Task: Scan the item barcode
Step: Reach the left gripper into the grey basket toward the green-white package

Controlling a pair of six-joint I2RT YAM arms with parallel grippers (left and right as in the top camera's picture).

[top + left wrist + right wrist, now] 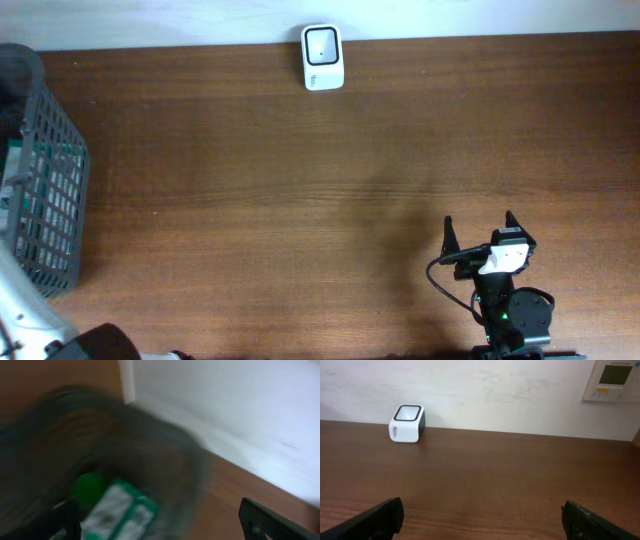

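Right gripper (480, 228) sits over the near-right part of the brown surface (250, 180), jaws wide & holding nothing, facing the white scanner (322, 57) at the far edge by the wall. Left gripper (160, 527) is also wide, its 1 clear finger (267, 520) far to the side, above the grey basket (45, 190) at the left edge. That view is blurred, but a green & white pack (117, 512) lies inside the basket.
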